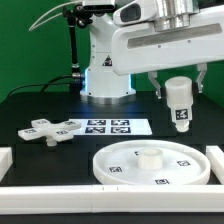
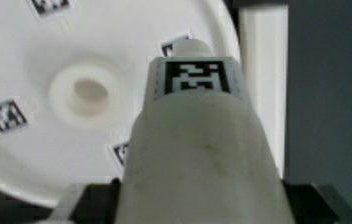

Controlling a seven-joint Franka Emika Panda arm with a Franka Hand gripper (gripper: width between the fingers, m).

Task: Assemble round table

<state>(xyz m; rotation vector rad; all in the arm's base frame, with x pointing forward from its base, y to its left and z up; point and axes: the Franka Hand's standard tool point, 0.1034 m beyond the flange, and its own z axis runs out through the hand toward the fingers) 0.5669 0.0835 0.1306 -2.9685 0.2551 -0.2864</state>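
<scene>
The large rimmed round disc (image 1: 152, 162) lies flat on the black table at the front, with a raised hub (image 1: 148, 154) in its middle. My gripper (image 1: 178, 84) is shut on the thick tagged cylinder leg (image 1: 179, 104) and holds it upright in the air, above and behind the disc's right part. In the wrist view the leg (image 2: 199, 130) fills the middle between my dark fingers (image 2: 95, 203), with the disc (image 2: 84, 95) and its hub below and to one side. The cross-shaped foot (image 1: 51, 130) lies on the table at the exterior view's left.
The marker board (image 1: 108, 126) lies flat behind the disc. Long white border rails (image 1: 215, 160) frame the table at the front and both sides. The robot base (image 1: 105, 70) stands at the back.
</scene>
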